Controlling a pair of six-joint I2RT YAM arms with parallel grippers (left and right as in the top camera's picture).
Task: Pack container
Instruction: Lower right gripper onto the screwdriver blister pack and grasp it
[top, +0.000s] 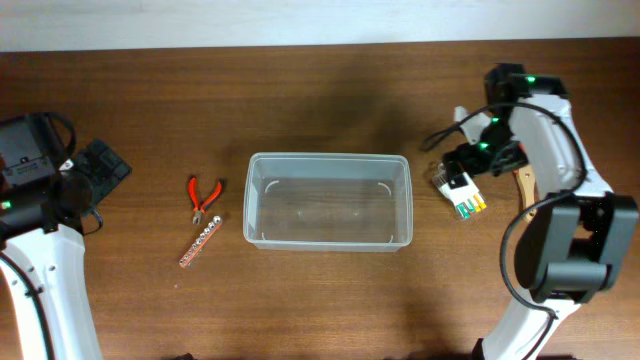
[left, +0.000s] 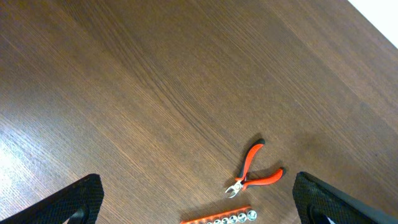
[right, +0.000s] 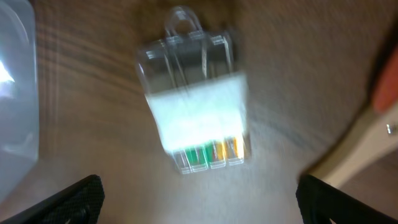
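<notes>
Packing is not yet under way, by my reading. The container (top: 330, 157) is sitting between the two arms, holding nothing. Red pliers (top: 203, 198) and an orange bit strip (top: 200, 246) are lying near the container's left end. A clear bit case (top: 462, 193) and a wooden-handled tool (top: 524, 185) are lying off its right end. The left gripper (left: 199, 196) is hanging well left of the container, fingers spread wide and gripping nothing. The right gripper (right: 199, 193) is hovering over the bit case, also spread and empty. All four items are waiting to go in.
</notes>
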